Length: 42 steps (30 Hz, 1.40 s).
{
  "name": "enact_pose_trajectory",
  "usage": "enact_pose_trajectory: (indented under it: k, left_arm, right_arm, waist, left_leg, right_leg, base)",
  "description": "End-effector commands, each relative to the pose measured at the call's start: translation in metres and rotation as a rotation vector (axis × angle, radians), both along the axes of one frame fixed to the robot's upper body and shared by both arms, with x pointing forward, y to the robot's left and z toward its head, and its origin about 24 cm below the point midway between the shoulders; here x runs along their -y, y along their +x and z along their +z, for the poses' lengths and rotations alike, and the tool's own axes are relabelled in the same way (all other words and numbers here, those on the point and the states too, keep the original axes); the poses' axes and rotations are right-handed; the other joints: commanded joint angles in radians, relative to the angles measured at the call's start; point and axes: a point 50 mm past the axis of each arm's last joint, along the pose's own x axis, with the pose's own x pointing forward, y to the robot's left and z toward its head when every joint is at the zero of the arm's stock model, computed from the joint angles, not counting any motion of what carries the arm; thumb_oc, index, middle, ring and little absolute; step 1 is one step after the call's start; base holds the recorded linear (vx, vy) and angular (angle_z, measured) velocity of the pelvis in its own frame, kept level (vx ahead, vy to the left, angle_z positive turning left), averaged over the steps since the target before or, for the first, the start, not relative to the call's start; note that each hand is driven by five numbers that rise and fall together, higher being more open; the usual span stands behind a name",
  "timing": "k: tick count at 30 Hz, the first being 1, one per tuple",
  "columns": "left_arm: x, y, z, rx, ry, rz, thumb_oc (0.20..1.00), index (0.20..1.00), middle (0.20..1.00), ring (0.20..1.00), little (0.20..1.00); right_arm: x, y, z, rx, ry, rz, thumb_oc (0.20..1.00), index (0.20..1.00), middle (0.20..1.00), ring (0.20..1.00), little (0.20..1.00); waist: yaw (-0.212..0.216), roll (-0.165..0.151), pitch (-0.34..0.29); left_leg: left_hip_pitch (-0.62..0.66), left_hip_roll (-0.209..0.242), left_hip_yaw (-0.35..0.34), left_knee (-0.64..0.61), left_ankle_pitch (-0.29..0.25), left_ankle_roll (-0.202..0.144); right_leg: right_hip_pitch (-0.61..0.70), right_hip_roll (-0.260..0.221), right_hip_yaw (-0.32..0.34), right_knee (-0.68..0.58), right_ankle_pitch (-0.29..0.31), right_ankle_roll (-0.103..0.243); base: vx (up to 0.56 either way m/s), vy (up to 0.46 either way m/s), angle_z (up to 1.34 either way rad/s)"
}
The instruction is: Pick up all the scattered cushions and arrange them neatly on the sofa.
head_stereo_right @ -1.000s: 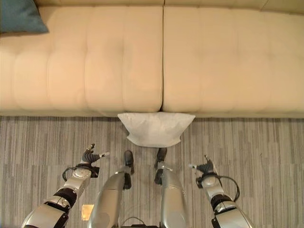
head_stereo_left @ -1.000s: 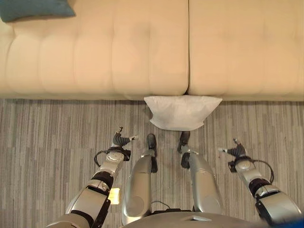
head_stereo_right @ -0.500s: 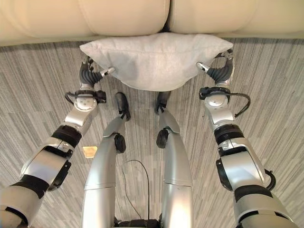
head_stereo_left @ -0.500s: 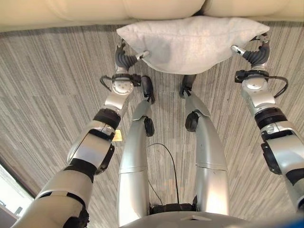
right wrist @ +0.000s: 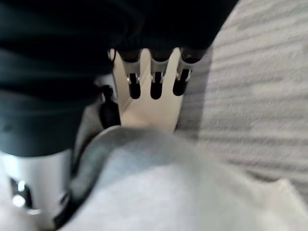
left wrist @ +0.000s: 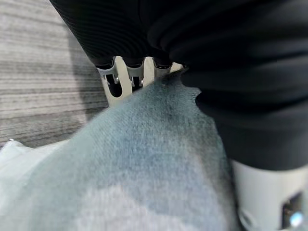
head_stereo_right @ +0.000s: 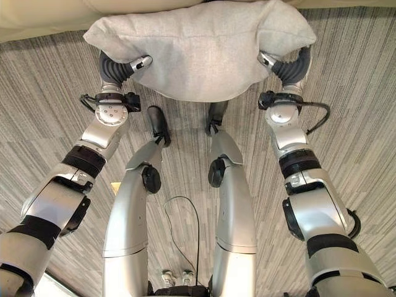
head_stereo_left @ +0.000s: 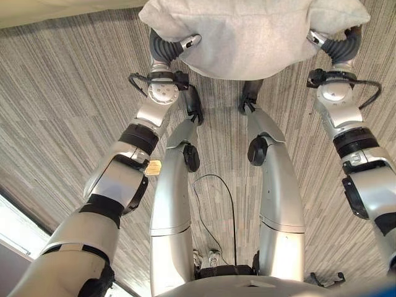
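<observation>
A light grey cushion (head_stereo_right: 198, 49) sits in front of the beige sofa (head_stereo_right: 37, 18), over the striped carpet, with a hand at each end. My left hand (head_stereo_right: 114, 67) is at its left end, thumb lying over the top edge and fingers (left wrist: 124, 79) running underneath. My right hand (head_stereo_right: 288, 67) grips the right end the same way, and its fingers (right wrist: 153, 72) pass beneath the fabric (right wrist: 168, 192). The cushion (left wrist: 144, 168) drapes over both palms. I cannot tell whether it is off the floor.
Grey striped carpet (head_stereo_left: 55, 111) spreads on both sides of the arms. The sofa's lower front edge (head_stereo_left: 37, 9) runs along the top, just behind the cushion. A small yellowish tag (head_stereo_left: 153, 167) lies on the carpet by my left arm.
The view has tipped lower and closer. Both hands have pushed further in at the cushion's ends, thumbs now over its edge, and the cushion bunches up between them.
</observation>
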Motion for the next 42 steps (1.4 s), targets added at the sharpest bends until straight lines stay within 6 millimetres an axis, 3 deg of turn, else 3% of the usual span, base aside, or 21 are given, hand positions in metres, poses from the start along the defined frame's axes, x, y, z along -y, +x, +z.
enact_pose_trajectory:
  k: [1,2,3,4,10,13,15,19,21,22,24,27,29,35,36,40,42]
  left_arm:
    - [0.025,-0.004,-0.02,-0.032,-0.048,-0.121,1.0,1.0,1.0,1.0,1.0]
    - [0.033,-0.005,-0.013,-0.016,-0.068,-0.154,1.0,1.0,1.0,1.0,1.0]
    - [0.038,-0.006,-0.008,-0.001,-0.088,-0.177,0.715,0.715,0.715,0.715,0.715]
    - [0.045,-0.01,0.0,0.029,-0.136,-0.222,0.2,0.2,0.2,0.2,0.2]
    - [0.056,-0.023,0.011,0.104,-0.233,-0.321,0.2,0.2,0.2,0.2,0.2]
    - [0.056,-0.029,0.01,0.127,-0.268,-0.343,0.2,0.2,0.2,0.2,0.2]
    - [0.052,-0.037,0.001,0.141,-0.312,-0.351,0.2,0.2,0.2,0.2,0.2]
    - [0.048,-0.048,-0.033,0.088,-0.331,-0.357,0.2,0.2,0.2,0.2,0.2]
    - [0.042,-0.06,-0.064,0.031,-0.311,-0.364,0.2,0.2,0.2,0.2,0.2]
    - [0.04,-0.062,-0.071,0.016,-0.313,-0.365,0.2,0.2,0.2,0.2,0.2]
    - [0.03,-0.078,-0.112,-0.088,-0.384,-0.364,0.2,0.2,0.2,0.2,0.2]
    - [0.022,-0.087,-0.129,-0.134,-0.391,-0.349,0.2,0.2,0.2,0.2,0.2]
    - [0.01,-0.1,-0.151,-0.191,-0.387,-0.325,0.2,0.2,0.2,0.2,0.2]
    - [0.002,-0.116,-0.179,-0.287,-0.395,-0.298,0.2,0.2,0.2,0.2,0.2]
    - [-0.003,-0.129,-0.198,-0.357,-0.398,-0.283,0.2,0.2,0.2,0.2,0.2]
    - [-0.01,-0.142,-0.214,-0.421,-0.428,-0.25,0.2,0.2,0.2,0.2,0.2]
    - [-0.012,-0.146,-0.219,-0.439,-0.444,-0.237,0.2,0.2,0.2,0.2,0.2]
  right_arm:
    - [-0.053,0.002,-0.021,-0.041,-0.021,0.24,1.0,1.0,1.0,1.0,1.0]
    - [-0.064,0.001,-0.014,-0.018,-0.003,0.288,1.0,1.0,1.0,1.0,1.0]
    - [-0.073,0.0,-0.009,0.0,0.014,0.322,0.693,0.693,0.693,0.693,0.693]
    - [-0.086,-0.004,0.001,0.038,0.031,0.383,0.2,0.2,0.2,0.2,0.2]
    - [-0.104,-0.018,0.012,0.139,0.05,0.489,0.2,0.2,0.2,0.2,0.2]
    - [-0.099,-0.024,0.009,0.168,0.075,0.492,0.2,0.2,0.2,0.2,0.2]
    - [-0.085,-0.028,-0.006,0.17,0.103,0.459,0.2,0.2,0.2,0.2,0.2]
    - [-0.067,-0.039,-0.044,0.12,0.119,0.417,0.2,0.2,0.2,0.2,0.2]
    - [-0.053,-0.052,-0.079,0.061,0.165,0.404,0.2,0.2,0.2,0.2,0.2]
    - [-0.051,-0.055,-0.089,0.041,0.182,0.4,0.2,0.2,0.2,0.2,0.2]
    - [-0.041,-0.073,-0.128,-0.059,0.221,0.382,0.2,0.2,0.2,0.2,0.2]
    - [-0.034,-0.083,-0.142,-0.095,0.23,0.368,0.2,0.2,0.2,0.2,0.2]
    - [-0.025,-0.095,-0.156,-0.143,0.178,0.345,0.2,0.2,0.2,0.2,0.2]
    - [-0.011,-0.113,-0.18,-0.232,0.159,0.308,0.2,0.2,0.2,0.2,0.2]
    - [-0.003,-0.127,-0.199,-0.306,0.175,0.284,0.2,0.2,0.2,0.2,0.2]
    - [0.0,-0.136,-0.212,-0.369,0.173,0.281,0.2,0.2,0.2,0.2,0.2]
    - [0.001,-0.139,-0.216,-0.387,0.173,0.279,0.2,0.2,0.2,0.2,0.2]
  waist:
    - [-0.011,0.057,-0.113]
    - [-0.009,0.058,-0.118]
    - [-0.008,0.059,-0.123]
    - [-0.005,0.061,-0.132]
    - [-0.007,0.062,-0.178]
    - [-0.007,0.062,-0.203]
    - [-0.009,0.061,-0.227]
    - [-0.008,0.061,-0.247]
    - [-0.006,0.057,-0.282]
    - [-0.005,0.056,-0.285]
    - [-0.003,0.047,-0.315]
    - [-0.004,0.042,-0.321]
    - [-0.001,0.032,-0.329]
    - [-0.009,0.015,-0.343]
    - [-0.017,0.001,-0.362]
    - [-0.019,-0.02,-0.378]
    - [-0.013,-0.024,-0.382]
  left_leg:
    - [-0.026,0.015,-0.087,-0.064,0.026,-0.028]
    - [-0.028,0.015,-0.088,-0.066,0.027,-0.03]
    - [-0.027,0.015,-0.089,-0.07,0.029,-0.031]
    - [-0.025,0.013,-0.093,-0.076,0.03,-0.033]
    - [-0.002,0.011,-0.106,-0.121,0.048,-0.046]
    - [0.038,0.009,-0.111,-0.158,0.058,-0.052]
    - [0.129,0.012,-0.12,-0.224,0.072,-0.066]
    - [0.312,0.015,-0.138,-0.331,0.093,-0.095]
    - [0.462,0.008,-0.149,-0.421,0.108,-0.114]
    - [0.484,0.006,-0.144,-0.438,0.14,-0.11]
    - [0.669,0.002,-0.142,-0.498,0.144,-0.119]
    - [0.759,0.004,-0.135,-0.52,0.141,-0.121]
    - [0.888,0.009,-0.122,-0.542,0.132,-0.12]
    - [1.073,0.02,-0.09,-0.556,0.108,-0.123]
    - [1.177,0.035,-0.068,-0.525,0.069,-0.128]
    - [1.208,0.042,-0.054,-0.412,0.023,-0.125]
    - [1.208,0.05,-0.054,-0.349,0.025,-0.131]
  right_leg:
    - [0.014,0.014,0.065,0.098,-0.107,0.139]
    - [0.015,0.014,0.062,0.096,-0.108,0.14]
    - [0.016,0.015,0.059,0.095,-0.107,0.141]
    - [0.019,0.019,0.057,0.092,-0.107,0.141]
    - [0.049,0.032,0.036,0.062,-0.105,0.144]
    - [0.086,0.039,0.024,0.041,-0.101,0.145]
    - [0.171,0.041,0.004,0.008,-0.1,0.147]
    - [0.341,0.037,-0.028,-0.079,-0.095,0.144]
    - [0.483,0.034,-0.05,-0.169,-0.09,0.141]
    - [0.508,0.031,-0.067,-0.197,-0.057,0.131]
    - [0.694,0.042,-0.095,-0.295,-0.049,0.132]
    - [0.786,0.044,-0.108,-0.335,-0.045,0.133]
    - [0.919,0.052,-0.115,-0.377,-0.049,0.133]
    - [1.139,0.071,-0.121,-0.453,-0.061,0.13]
    - [1.273,0.091,-0.11,-0.49,-0.079,0.126]
    - [1.364,0.106,-0.096,-0.525,-0.094,0.113]
    - [1.406,0.109,-0.096,-0.542,-0.097,0.11]
  base:
    - [0.02,-0.04,-0.01]
    - [0.0,-0.03,0.0]
    - [0.0,-0.04,-0.01]
    - [0.0,-0.04,0.0]
    - [0.01,-0.023,0.03]
    - [0.0,0.0,0.0]
    - [-0.01,-0.021,0.02]
    - [0.0,-0.058,0.11]
    - [0.07,-0.072,0.11]
    - [0.0,-0.048,0.13]
    - [0.01,-0.027,0.12]
    - [0.06,-0.012,-0.02]
    - [0.1,-0.007,-0.1]
    - [0.1,-0.024,-0.04]
    - [0.15,-0.047,-0.02]
    - [0.12,-0.029,-0.01]
    - [0.08,0.007,-0.03]
